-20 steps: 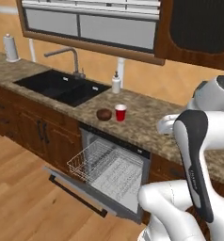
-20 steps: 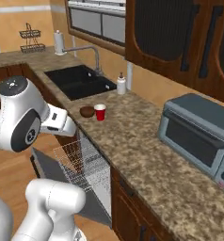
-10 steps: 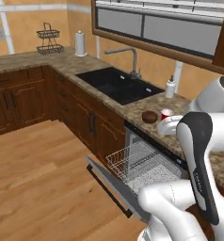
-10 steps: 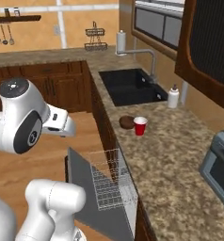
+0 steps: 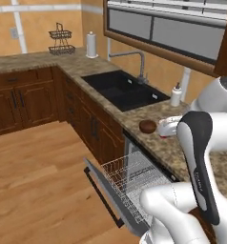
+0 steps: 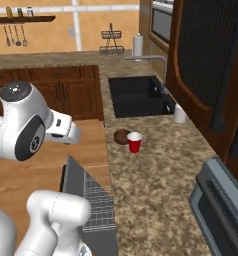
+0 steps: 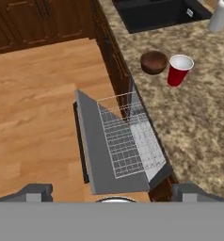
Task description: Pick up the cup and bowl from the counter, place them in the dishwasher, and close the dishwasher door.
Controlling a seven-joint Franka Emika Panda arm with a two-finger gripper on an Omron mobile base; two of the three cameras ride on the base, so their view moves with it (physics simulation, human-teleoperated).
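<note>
The red cup [image 7: 180,69] [image 6: 135,142] stands upright on the granite counter [image 7: 198,122] [image 6: 156,180], with the dark brown bowl [image 7: 154,62] [image 6: 122,136] [image 5: 147,126] close beside it on the sink side. The dishwasher door [image 7: 92,150] [image 6: 73,182] [image 5: 106,193] hangs folded down over the floor. The white wire rack [image 7: 130,141] [image 5: 134,174] is pulled out over it. My gripper [image 7: 114,193] is open and holds nothing. It hovers high over the door, well short of the cup and bowl.
A black sink [image 6: 138,95] [image 5: 120,88] with a faucet lies beyond the bowl, with a white soap bottle [image 6: 180,114] [image 5: 176,95] by it. A grey toaster oven [image 6: 221,205] stands on the near counter. Wooden floor [image 7: 38,103] spreads left of the dishwasher. Dark cabinets line the corner.
The base has swung, so both base views have shifted towards the kitchen corner. Cup, bowl and door keep their places. The gripper stays open.
</note>
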